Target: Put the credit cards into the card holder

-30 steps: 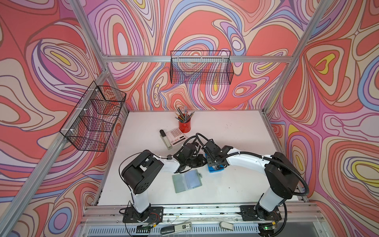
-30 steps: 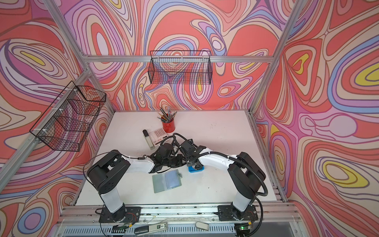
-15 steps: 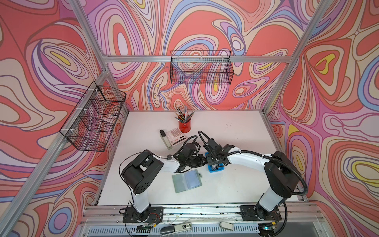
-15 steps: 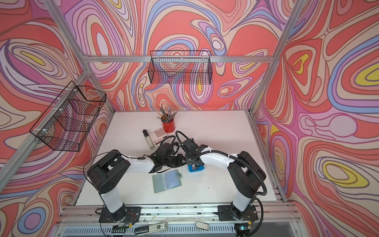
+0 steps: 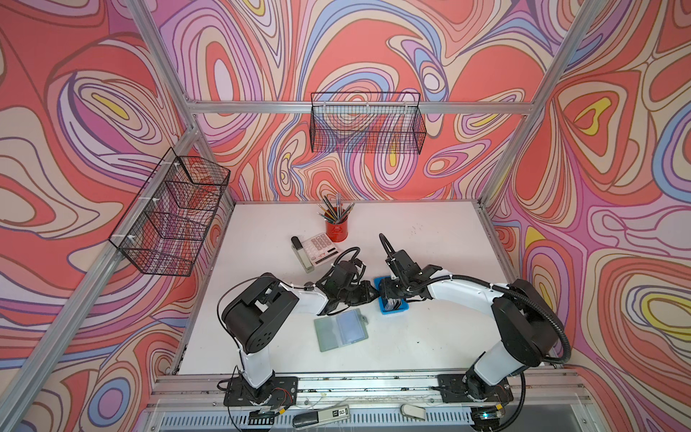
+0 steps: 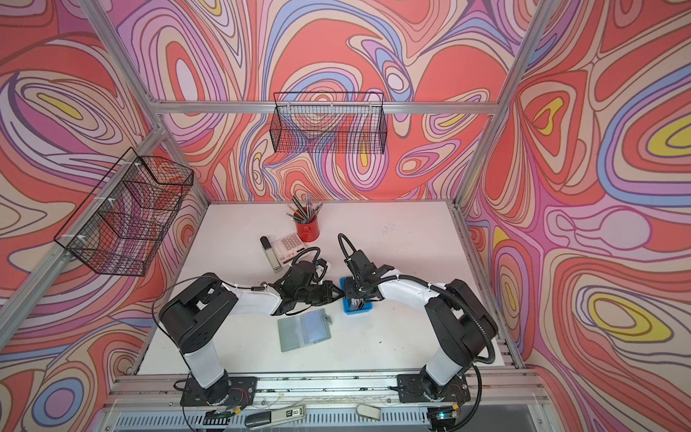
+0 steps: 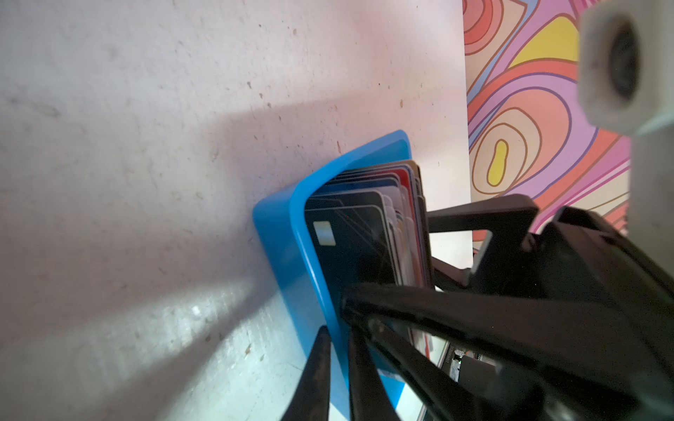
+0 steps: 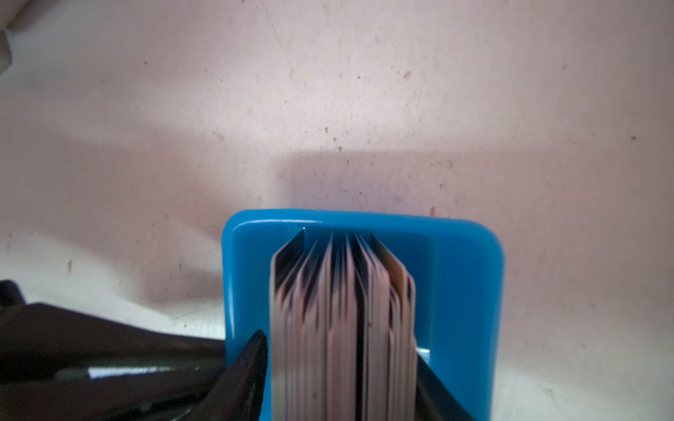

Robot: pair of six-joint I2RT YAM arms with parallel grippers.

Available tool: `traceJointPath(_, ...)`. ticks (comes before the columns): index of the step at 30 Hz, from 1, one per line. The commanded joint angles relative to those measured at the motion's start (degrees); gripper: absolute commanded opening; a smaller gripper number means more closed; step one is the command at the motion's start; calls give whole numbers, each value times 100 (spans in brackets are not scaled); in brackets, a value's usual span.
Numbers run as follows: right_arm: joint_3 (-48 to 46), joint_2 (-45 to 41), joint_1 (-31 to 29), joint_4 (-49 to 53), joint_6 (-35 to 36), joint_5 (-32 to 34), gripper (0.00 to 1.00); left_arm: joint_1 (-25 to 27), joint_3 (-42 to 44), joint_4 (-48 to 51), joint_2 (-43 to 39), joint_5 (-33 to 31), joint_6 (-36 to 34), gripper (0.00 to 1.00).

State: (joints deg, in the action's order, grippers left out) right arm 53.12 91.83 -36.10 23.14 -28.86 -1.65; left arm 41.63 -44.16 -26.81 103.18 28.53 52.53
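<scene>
The credit cards (image 8: 346, 310) stand on edge as a tight pack in the blue tray (image 8: 463, 291). Their faces are upright and their long edges run down the tray's length, so from above only the thin top edges show. The right jaws reach down over the pack and straddle its whole thickness, with a finger (image 8: 251, 371) beside each outer face. They stand about pack-wide, and I cannot tell whether they press the cards or merely bracket them. The left jaws are nearly closed on the tray's side wall, one finger outside it and one inside in the left wrist view, which reads as steadying the tray for the draw. The card holder (image 5: 341, 331) lies open and flat on the counter (image 5: 430, 239) with its clear sleeves up. It sits just beside the tray, on the side toward the arm bases and toward the left arm (image 5: 306, 299), and in both top views it is clear of both sets of jaws. The coming move turns on this offset: a card has to rise straight out of the tray, then travel the short way to the holder and tip from upright to flat to meet a sleeve mouth. The right arm (image 5: 460, 295) is on the cards and the left is nearer the holder. With the whole pack between the jaws, singling out one card looks like the hard part.
</scene>
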Motion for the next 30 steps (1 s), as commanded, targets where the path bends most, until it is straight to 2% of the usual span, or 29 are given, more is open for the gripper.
traceJointPath(1,-27,-364,32,-208,8,-242,57,-14,-66,154,56,8,-37,14)
traceJointPath(10,-57,-600,85,-24,23,-91,57,-26,-40,203,-72,-32,-85,15)
traceJointPath(18,-87,-632,94,33,30,29,46,-25,-40,193,-85,-15,-77,15)
traceJointPath(30,-13,-698,103,128,65,67,22,-32,-40,187,-63,-5,-77,15)
